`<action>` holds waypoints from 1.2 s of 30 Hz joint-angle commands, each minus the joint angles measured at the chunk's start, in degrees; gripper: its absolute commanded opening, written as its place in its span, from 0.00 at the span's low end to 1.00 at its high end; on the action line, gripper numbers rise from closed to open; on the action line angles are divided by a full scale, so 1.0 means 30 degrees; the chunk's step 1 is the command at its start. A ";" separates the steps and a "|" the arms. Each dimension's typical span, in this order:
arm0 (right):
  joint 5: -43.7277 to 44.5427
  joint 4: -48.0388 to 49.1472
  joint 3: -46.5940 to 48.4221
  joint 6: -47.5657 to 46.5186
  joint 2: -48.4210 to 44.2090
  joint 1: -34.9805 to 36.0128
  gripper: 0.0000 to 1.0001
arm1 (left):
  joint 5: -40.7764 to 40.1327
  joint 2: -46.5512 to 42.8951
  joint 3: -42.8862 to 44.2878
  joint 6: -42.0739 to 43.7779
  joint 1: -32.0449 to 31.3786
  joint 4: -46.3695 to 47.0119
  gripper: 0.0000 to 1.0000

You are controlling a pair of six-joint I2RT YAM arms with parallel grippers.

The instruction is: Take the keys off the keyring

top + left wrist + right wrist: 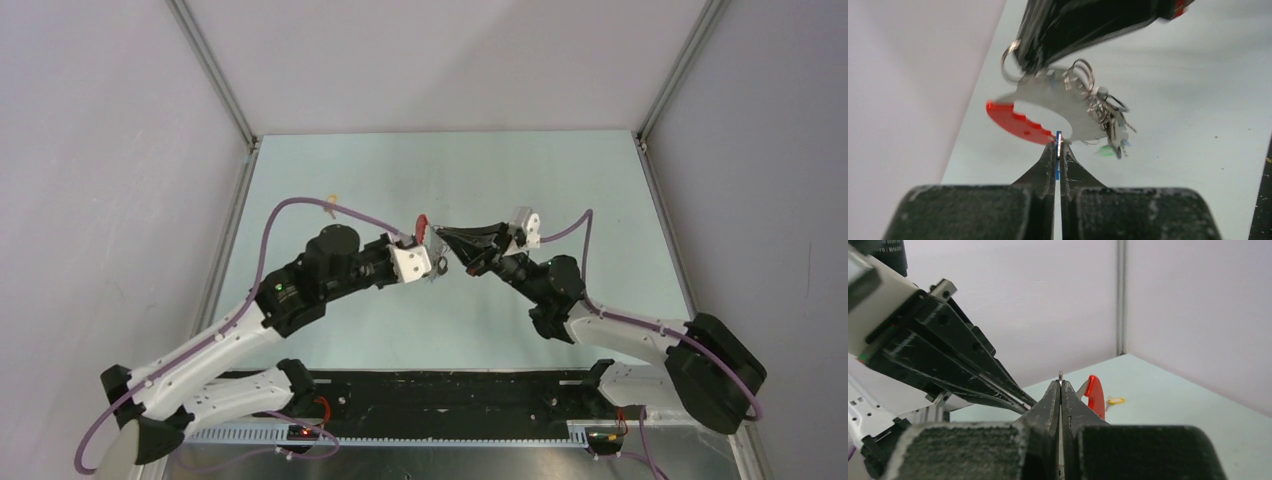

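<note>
Our L gripper (pixel 1058 146) pinches shut on a blue-headed key (pixel 1058 137), touching the keyring (pixel 1048 105) just ahead, held mid-air. Ring's arc runs away from us to the R gripper (pixel 1030 65), clamped on its silver end. Other keys (pixel 1110 125) dangle beside.

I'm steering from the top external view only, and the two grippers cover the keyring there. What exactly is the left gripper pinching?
Observer: The left gripper is shut on a thin blue piece, seen edge-on, right where the red plastic crescent of the keyring meets its silver metal arc.
Operator: And the right one?
Observer: The right gripper is shut on the arc's upper edge.
Operator: Any keys still on?
Observer: Yes, a bunch of small silver keys hangs off the arc, with a green plastic head lowest.
</note>
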 commanded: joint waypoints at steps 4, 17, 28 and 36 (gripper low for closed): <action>0.3082 -0.1822 -0.2075 -0.0078 -0.4073 -0.1389 0.00 | -0.3728 0.2738 0.1849 -0.3780 0.2441 0.0435 0.00; 0.3277 -0.9548 -0.3207 -0.2143 -1.1651 -0.3664 0.00 | 0.0399 1.1319 0.4978 -1.1519 1.1924 0.0587 0.00; 0.3028 -1.2672 -0.2993 -0.2214 -1.3862 -0.3992 0.00 | 0.3024 1.7744 0.7912 -1.4709 1.7505 -0.0549 0.12; 0.2389 -1.5386 -0.0965 -0.0176 -1.1341 -0.5701 0.00 | 0.3142 1.5148 0.7521 -1.5093 1.7432 -0.0523 0.99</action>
